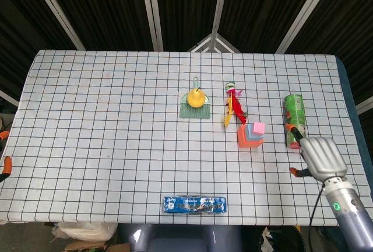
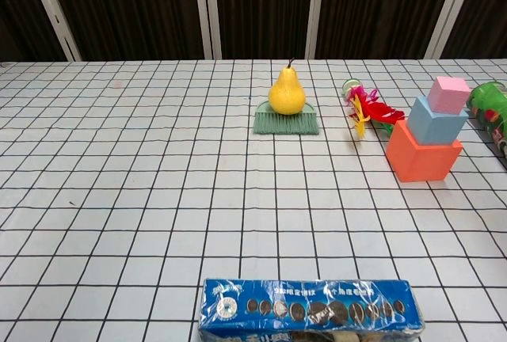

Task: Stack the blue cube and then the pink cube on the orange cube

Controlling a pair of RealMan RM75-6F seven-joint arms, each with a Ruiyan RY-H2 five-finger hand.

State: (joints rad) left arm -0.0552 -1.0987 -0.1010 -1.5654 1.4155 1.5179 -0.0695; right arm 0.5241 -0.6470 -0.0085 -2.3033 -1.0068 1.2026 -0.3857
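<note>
Pink cube atop pale blue cube atop larger orange cube, stacked on the checked worktop, green can lying beside, right robot hand nearer the front edge, holding nothing, fingers loosely apart.

The large orange cube sits just right of the red feathered toy. The smaller blue cube rests on it, topped by the small pink cube.
</note>
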